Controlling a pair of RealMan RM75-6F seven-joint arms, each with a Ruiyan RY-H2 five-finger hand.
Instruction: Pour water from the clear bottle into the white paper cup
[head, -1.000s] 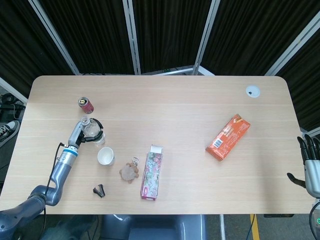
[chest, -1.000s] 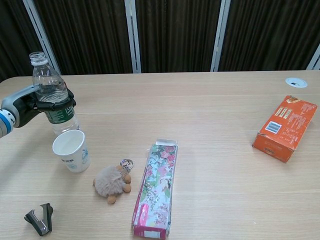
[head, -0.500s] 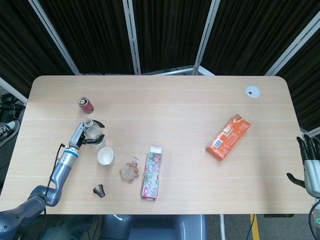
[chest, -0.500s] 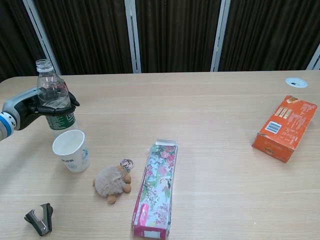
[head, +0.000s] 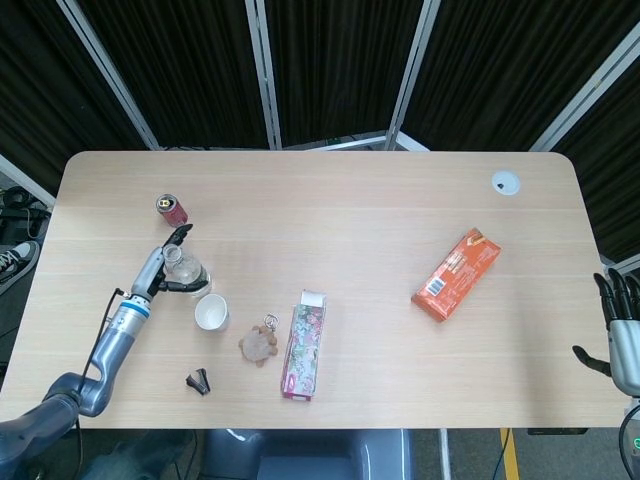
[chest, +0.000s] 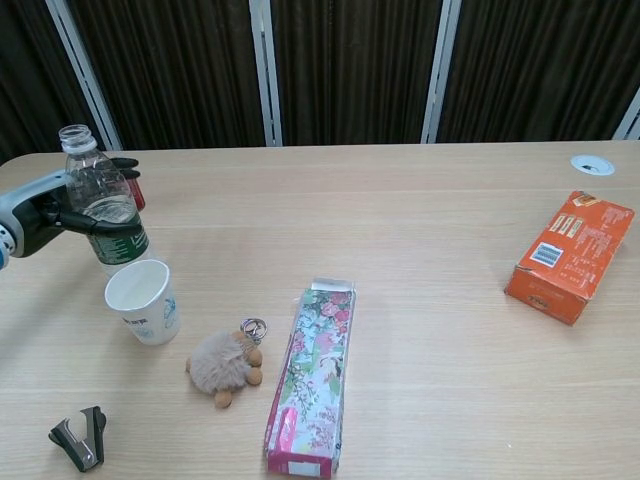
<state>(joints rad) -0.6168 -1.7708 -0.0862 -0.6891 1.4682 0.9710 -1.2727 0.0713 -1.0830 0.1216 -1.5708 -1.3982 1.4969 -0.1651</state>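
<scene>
Near the table's (chest: 420, 200) left edge the clear bottle (chest: 100, 205) stands upright, uncapped, just behind the white paper cup (chest: 143, 300); the left hand (chest: 45, 212) sits at the bottle with fingers spread around it, though whether it still grips cannot be told; a red can (head: 171, 210) stands just beyond; off the right edge the right hand (head: 622, 330) hangs with fingers apart, holding nothing; a plush keyring (chest: 226, 362) lies beside the cup.

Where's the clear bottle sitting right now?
The clear bottle stands upright at the table's left side, just behind the white paper cup in the chest view, with the left hand around it and the red can beyond.
</scene>
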